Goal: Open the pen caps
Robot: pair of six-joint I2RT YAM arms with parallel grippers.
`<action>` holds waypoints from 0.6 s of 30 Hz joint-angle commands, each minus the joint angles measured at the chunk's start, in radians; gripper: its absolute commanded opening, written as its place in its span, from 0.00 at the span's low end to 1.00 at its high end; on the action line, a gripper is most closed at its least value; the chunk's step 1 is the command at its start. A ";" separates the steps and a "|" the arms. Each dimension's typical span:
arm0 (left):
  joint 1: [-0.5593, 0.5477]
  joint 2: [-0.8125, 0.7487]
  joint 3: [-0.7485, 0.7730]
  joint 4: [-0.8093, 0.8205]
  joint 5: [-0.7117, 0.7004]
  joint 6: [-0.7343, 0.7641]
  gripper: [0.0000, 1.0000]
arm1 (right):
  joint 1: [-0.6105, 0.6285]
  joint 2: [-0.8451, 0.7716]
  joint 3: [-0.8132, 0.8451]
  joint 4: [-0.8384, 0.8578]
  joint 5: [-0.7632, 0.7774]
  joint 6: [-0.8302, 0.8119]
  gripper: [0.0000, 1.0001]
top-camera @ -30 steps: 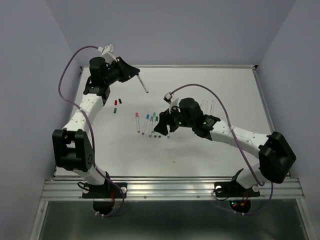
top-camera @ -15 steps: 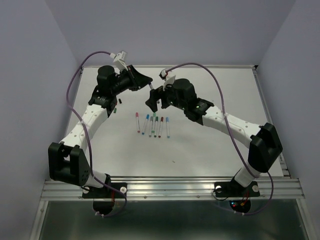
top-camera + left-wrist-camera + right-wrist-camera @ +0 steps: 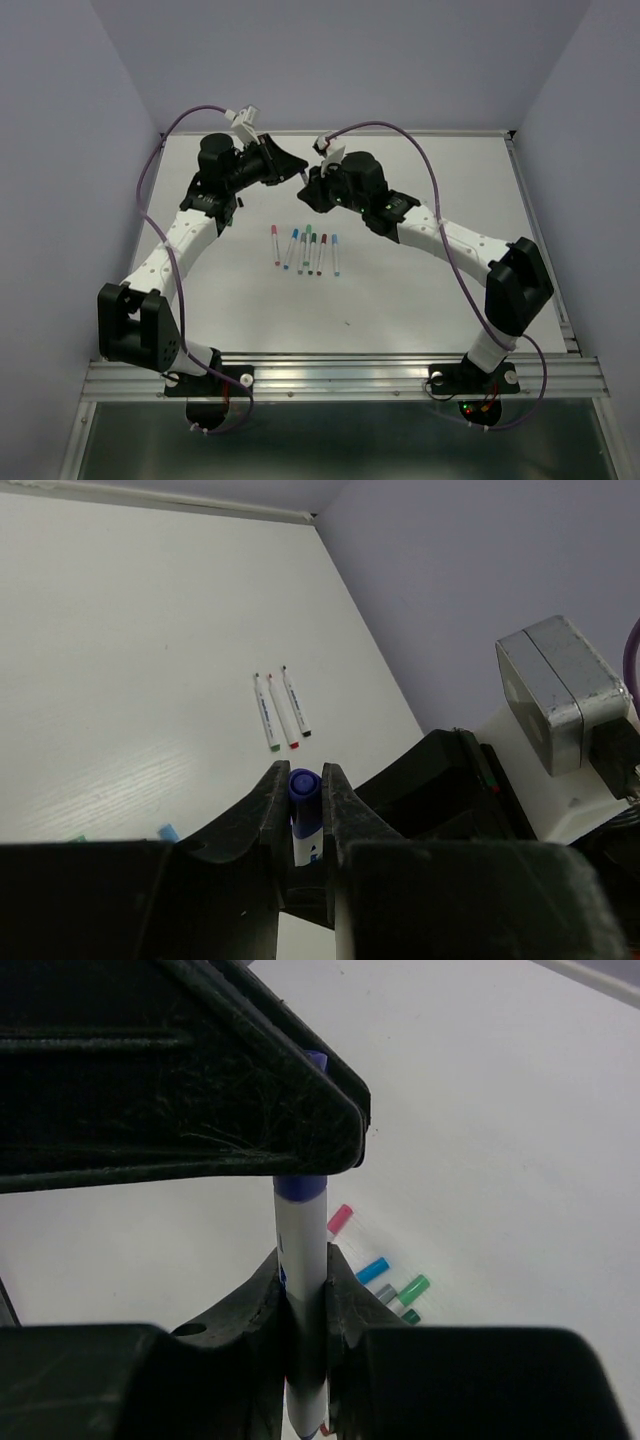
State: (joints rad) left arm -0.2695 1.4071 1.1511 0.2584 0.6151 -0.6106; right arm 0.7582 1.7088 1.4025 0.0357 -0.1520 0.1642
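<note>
Print on the barrels is too small to read. Above the far end of the table (image 3: 430, 290), the left gripper (image 3: 296, 168) pinches the purple cap (image 3: 303, 783) while the right gripper (image 3: 311, 184), agape and just short half a second ago, now clamps the pen (image 3: 302, 1250) by its white barrel; seven pens (image 3: 307, 250) lie as before in their row nearer the bases

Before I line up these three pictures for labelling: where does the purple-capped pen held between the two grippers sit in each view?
Top external: purple-capped pen, a sliver at upper centre between left gripper and right gripper.
Left wrist: low centre, cap end poking from the closed jaws.
Right wrist: centre, upright, white barrel in the jaws.
Shared landmark: the table row's blue cap.
</note>
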 commanded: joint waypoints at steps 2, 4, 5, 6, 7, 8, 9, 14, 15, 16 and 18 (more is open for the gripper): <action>0.012 0.044 0.085 -0.008 -0.040 0.037 0.00 | -0.002 -0.044 -0.111 0.033 -0.122 0.023 0.01; 0.045 0.073 0.134 -0.034 -0.048 0.044 0.00 | -0.002 -0.067 -0.201 0.038 -0.153 0.058 0.01; 0.059 0.081 0.150 -0.042 -0.045 0.051 0.00 | -0.002 -0.075 -0.233 0.046 -0.171 0.076 0.01; 0.090 0.093 0.174 -0.050 -0.049 0.057 0.00 | -0.002 -0.081 -0.270 0.079 -0.226 0.131 0.01; 0.105 0.096 0.183 -0.056 -0.060 0.058 0.00 | -0.002 -0.089 -0.310 0.104 -0.260 0.156 0.01; 0.121 0.098 0.193 -0.068 -0.089 0.063 0.00 | -0.002 -0.104 -0.383 0.131 -0.286 0.184 0.01; 0.134 0.105 0.212 -0.073 -0.101 0.066 0.00 | -0.002 -0.113 -0.419 0.197 -0.305 0.227 0.01; 0.202 0.147 0.277 -0.119 -0.123 0.081 0.00 | 0.016 -0.170 -0.510 0.201 -0.294 0.253 0.01; 0.208 0.156 0.283 -0.123 -0.118 0.083 0.00 | 0.016 -0.181 -0.516 0.184 -0.267 0.245 0.01; 0.216 0.161 0.285 -0.143 -0.118 0.087 0.00 | 0.016 -0.189 -0.516 0.173 -0.242 0.247 0.01; 0.222 0.167 0.271 -0.169 -0.142 0.101 0.00 | 0.016 -0.204 -0.492 0.107 -0.114 0.250 0.01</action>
State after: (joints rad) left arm -0.0433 1.5616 1.3979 0.1089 0.4984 -0.5541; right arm 0.7731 1.5925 0.8722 0.1356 -0.3939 0.3897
